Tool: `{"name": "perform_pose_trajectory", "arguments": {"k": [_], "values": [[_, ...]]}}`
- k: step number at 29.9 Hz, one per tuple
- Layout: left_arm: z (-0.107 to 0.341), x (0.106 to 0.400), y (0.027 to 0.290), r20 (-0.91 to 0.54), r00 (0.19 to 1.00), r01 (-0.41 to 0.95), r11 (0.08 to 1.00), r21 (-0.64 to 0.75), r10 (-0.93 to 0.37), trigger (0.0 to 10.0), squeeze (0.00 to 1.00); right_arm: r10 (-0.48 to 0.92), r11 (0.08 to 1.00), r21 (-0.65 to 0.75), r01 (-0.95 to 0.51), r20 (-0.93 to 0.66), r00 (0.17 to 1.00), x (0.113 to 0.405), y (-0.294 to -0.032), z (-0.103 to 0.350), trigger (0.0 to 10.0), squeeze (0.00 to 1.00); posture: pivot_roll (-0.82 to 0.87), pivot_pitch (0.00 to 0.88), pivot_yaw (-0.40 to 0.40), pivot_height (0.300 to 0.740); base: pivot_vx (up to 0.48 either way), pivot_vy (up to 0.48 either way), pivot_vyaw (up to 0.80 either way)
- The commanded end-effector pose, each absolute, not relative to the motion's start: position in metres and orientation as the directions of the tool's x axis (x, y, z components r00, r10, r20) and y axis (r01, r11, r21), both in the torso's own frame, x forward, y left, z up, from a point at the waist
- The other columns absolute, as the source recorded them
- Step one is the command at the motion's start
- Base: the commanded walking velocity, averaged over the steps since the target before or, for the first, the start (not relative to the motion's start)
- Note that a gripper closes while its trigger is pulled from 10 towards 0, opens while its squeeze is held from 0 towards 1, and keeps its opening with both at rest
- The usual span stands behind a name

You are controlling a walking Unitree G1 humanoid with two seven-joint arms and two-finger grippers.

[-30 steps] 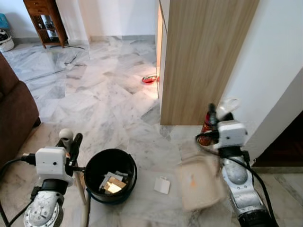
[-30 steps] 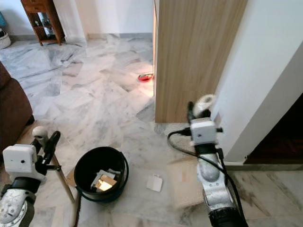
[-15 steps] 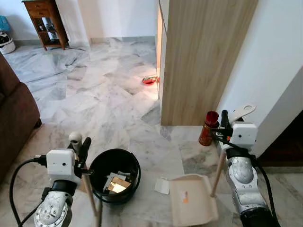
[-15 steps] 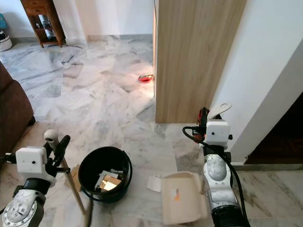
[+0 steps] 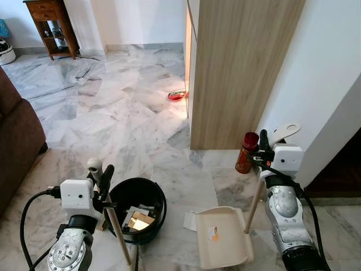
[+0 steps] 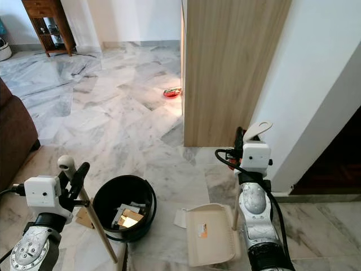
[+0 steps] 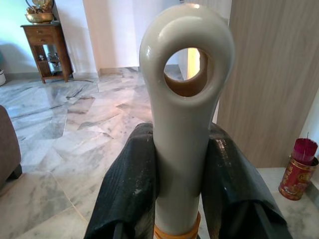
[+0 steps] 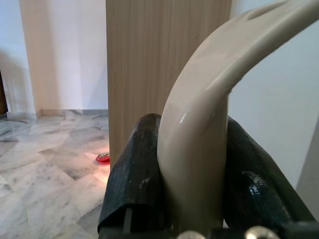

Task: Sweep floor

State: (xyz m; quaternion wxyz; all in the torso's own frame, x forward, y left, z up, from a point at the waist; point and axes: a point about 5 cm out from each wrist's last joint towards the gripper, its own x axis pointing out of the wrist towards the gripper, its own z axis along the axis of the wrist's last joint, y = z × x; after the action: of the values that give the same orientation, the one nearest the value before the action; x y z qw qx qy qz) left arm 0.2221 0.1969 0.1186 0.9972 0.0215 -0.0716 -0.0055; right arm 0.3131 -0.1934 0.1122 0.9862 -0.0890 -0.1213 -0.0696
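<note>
My left gripper (image 5: pixel 100 174) is shut on the cream broom handle (image 5: pixel 116 227), just left of a black bucket (image 5: pixel 120 193) holding paper and cardboard scraps. In the left wrist view the fingers (image 7: pixel 130 185) clamp the handle's ringed end (image 7: pixel 185 99). My right gripper (image 5: pixel 264 142) is shut on the curved handle (image 8: pixel 204 104) of a cream dustpan (image 5: pixel 223 238). The pan rests flat on the marble floor to the bucket's right. A white paper scrap (image 6: pixel 179 217) lies between bucket and pan, touching the pan's edge.
A red can (image 5: pixel 247 153) stands by the wall beside my right gripper. A tall wood panel (image 5: pixel 237 73) rises ahead, with a red dish (image 5: pixel 177 95) at its far corner. A brown sofa (image 5: pixel 17 135) is on the left and a wooden side table (image 5: pixel 51 25) far back.
The dustpan has come down and leftward from a blurred raised position to lie flat beside the white scrap. The camera view shifted slightly; the broom stays gripped.
</note>
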Motion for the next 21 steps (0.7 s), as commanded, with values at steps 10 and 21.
{"name": "perform_pose_trajectory", "arguments": {"k": [10,21], "values": [[0.1347,0.2241,0.1964,0.215,0.976,0.011,0.998,0.061,-0.024,10.0,0.00,-0.115,0.978,-0.136,0.160,0.289,0.950,0.3198,-0.1906,0.1223,10.0,0.00,0.15,0.043,0.019,0.740,0.000,0.000,0.00],[0.1348,0.2239,0.1952,0.217,0.976,0.011,0.998,0.055,-0.023,10.0,0.00,-0.114,0.978,-0.136,0.157,0.285,0.952,0.3201,-0.1908,0.1213,10.0,0.00,0.15,0.048,0.018,0.740,-0.152,0.000,0.00]]}}
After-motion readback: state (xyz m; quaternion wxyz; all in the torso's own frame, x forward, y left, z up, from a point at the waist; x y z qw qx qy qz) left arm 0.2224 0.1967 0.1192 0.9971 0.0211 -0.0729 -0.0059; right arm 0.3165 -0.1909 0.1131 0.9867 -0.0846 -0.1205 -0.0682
